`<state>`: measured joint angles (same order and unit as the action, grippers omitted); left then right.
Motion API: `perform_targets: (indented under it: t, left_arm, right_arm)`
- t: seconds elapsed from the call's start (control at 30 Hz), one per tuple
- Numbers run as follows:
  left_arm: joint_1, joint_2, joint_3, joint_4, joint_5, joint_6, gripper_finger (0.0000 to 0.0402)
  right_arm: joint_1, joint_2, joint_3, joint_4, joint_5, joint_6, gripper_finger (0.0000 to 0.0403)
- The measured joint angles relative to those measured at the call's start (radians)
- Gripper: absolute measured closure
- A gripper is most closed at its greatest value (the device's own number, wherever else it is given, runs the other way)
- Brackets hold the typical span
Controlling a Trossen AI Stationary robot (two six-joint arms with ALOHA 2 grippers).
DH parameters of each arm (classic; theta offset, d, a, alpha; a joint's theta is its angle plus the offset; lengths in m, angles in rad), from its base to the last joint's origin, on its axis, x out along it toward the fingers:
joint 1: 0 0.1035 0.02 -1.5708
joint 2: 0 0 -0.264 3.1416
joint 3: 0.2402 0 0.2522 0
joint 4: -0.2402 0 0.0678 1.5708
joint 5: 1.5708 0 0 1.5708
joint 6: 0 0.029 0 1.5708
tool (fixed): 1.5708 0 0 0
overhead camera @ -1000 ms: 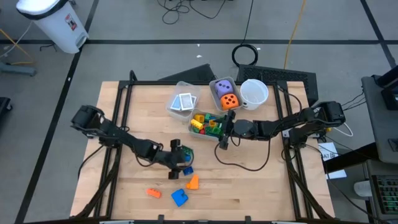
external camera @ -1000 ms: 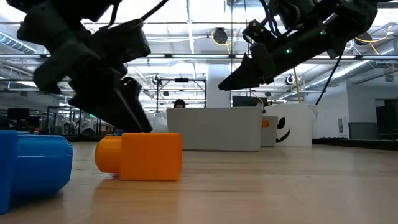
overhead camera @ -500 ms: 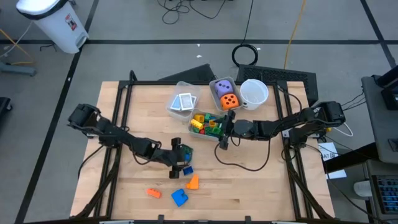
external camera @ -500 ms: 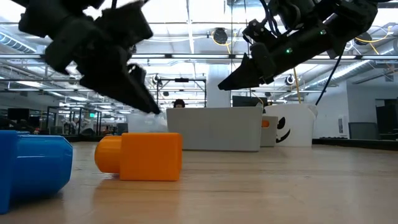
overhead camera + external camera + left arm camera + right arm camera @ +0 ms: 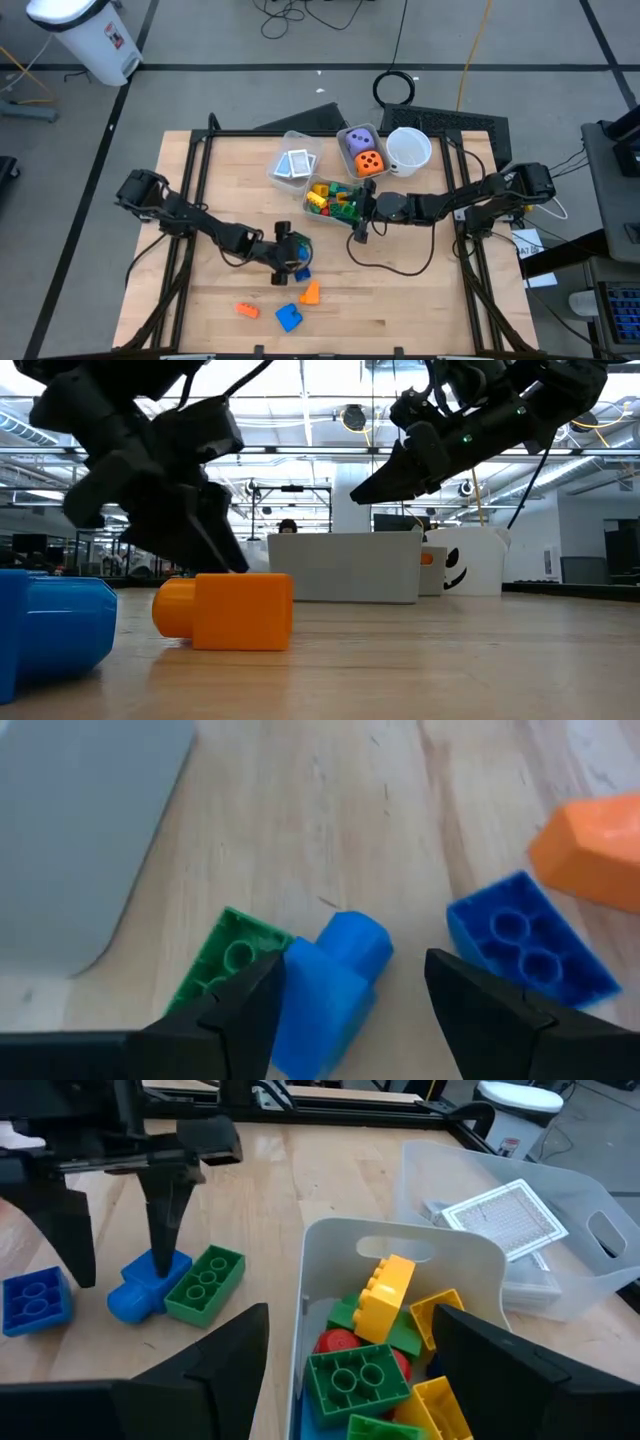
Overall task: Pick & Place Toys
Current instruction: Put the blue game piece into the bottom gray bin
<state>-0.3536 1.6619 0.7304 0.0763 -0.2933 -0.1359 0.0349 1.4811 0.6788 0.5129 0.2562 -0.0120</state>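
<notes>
My left gripper (image 5: 350, 1010) is open and slants down over a round-nosed blue block (image 5: 335, 975) that lies on the table. One finger stands between this block and a green block (image 5: 225, 960). The other stands between it and a square blue block (image 5: 530, 950). An orange block (image 5: 590, 845) lies beyond. In the high view the left gripper (image 5: 290, 258) is at the table's middle front. My right gripper (image 5: 362, 225) hangs open above the near end of the bin of blocks (image 5: 335, 200). My left gripper comes at the round-nosed blue block from above, slanting down, with a finger on either side. The finger (image 5: 165, 1220) next to the green block stands right at the blue block's side (image 5: 295, 985). I cannot tell whether it touches.
Behind the blocks bin stand a clear bin of white cards (image 5: 295, 165), a bin with a purple and an orange die (image 5: 360, 150), and a white cup (image 5: 408, 150). An orange block (image 5: 247, 310), another orange block (image 5: 310, 292) and a blue one (image 5: 288, 318) lie near the front edge.
My left gripper has bobbed up a little, tipping, and has come back down over the round-nosed blue block, open all the while. The blocks lie where they were.
</notes>
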Motion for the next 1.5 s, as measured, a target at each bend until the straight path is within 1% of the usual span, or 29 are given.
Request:
perform_targets:
  t: [0.2,0.4,0.6,0.67,0.77,0.83,0.93,0.97,1.1,1.17,1.3,1.4,1.5]
  left_arm:
    - [0.001,0.045,-0.003,-0.015,-0.004,-0.041,0.0151]
    - [0.002,0.047,0.000,-0.006,0.007,-0.130,0.0151]
    - [0.007,0.047,0.000,-0.006,0.006,-0.144,0.0151]
    - [0.013,0.047,0.000,-0.011,0.009,-0.183,0.0152]
    - [0.022,0.047,0.000,-0.014,0.034,-0.217,0.0173]
    - [0.028,0.047,0.000,-0.015,0.065,-0.214,0.0204]
    - [0.035,0.046,0.000,-0.014,0.091,-0.213,0.0263]
    - [0.037,0.045,0.000,-0.012,0.093,-0.213,0.0268]
    - [0.051,0.013,0.000,-0.002,0.118,-0.202,0.0267]
    - [0.052,-0.017,0.000,0.004,0.116,-0.213,0.0267]
    - [0.054,-0.072,0.000,0.091,0.091,-0.282,0.0267]
    - [0.058,-0.095,0.001,0.194,0.091,-0.335,0.0267]
    - [0.059,-0.101,0.001,0.287,0.102,-0.339,0.0260]
  right_arm:
    - [0.000,0.000,0.000,0.002,0.000,0.000,0.0147]
    - [0.000,0.000,0.000,0.010,0.000,0.000,0.0147]
    - [0.000,0.000,0.000,0.011,0.000,0.000,0.0147]
    - [0.000,0.000,0.000,0.011,0.000,0.000,0.0147]
    - [0.000,0.000,0.000,0.011,0.000,0.000,0.0147]
    - [0.000,0.000,0.000,0.011,0.000,0.000,0.0147]
    - [0.000,0.000,0.000,0.019,0.000,0.000,0.0147]
    - [0.000,0.000,0.000,0.024,0.000,0.000,0.0147]
    - [0.000,0.000,0.000,0.041,-0.002,0.000,0.0147]
    - [0.000,0.000,0.000,0.039,-0.029,-0.007,0.0147]
    - [0.016,0.000,0.000,0.041,-0.144,-0.092,0.0147]
    - [0.068,0.000,0.000,0.044,-0.154,-0.247,0.0147]
    - [0.128,0.013,0.000,0.072,-0.154,-0.422,0.0147]
